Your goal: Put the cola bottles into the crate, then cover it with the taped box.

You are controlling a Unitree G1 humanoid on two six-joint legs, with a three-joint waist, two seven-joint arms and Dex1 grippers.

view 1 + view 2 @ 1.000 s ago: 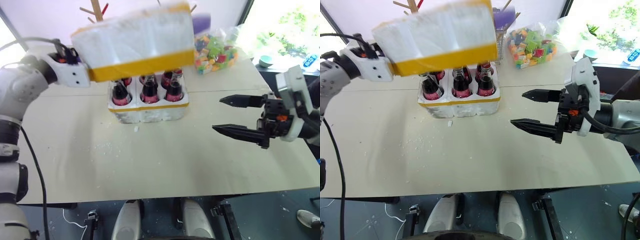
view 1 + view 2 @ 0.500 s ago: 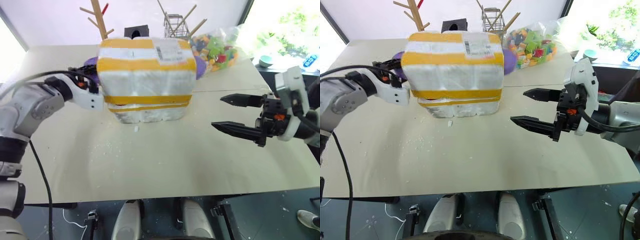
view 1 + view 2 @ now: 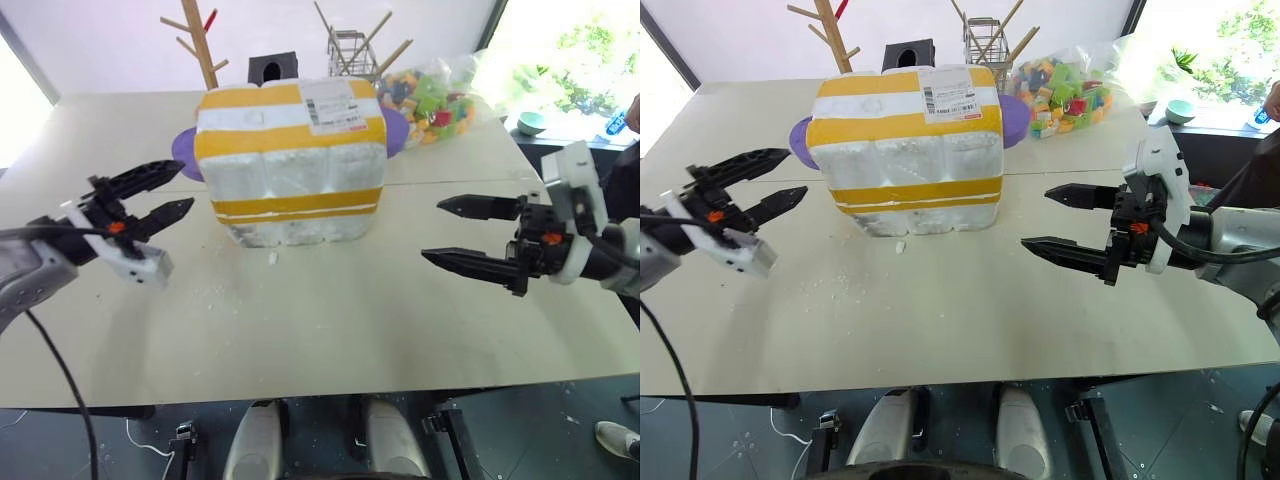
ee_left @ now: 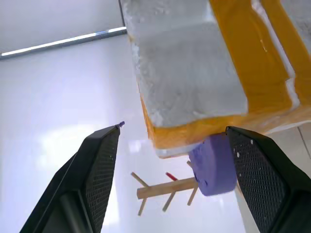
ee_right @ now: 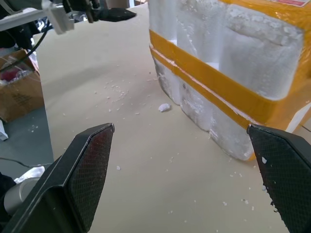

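Taped box [image 3: 291,160] sat over the crate [image 3: 300,225] mid-tabletop [image 3: 330,310], both claws wide and empty.
Plastic-wrapped white foam with yellow bands and a shipping label; it probably was light, stiff, slick and crumbly, best gripped at its end walls. Left claw [image 3: 160,192] and right claw [image 3: 452,230] flanked it, apart.

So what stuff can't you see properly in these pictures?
- Cola bottles: covered by the taped box in the eye views.
- Crate: just its lower edge peeks out beneath the box.
- Shipping label: print too small to read.
- Purple thing: mostly behind the box.
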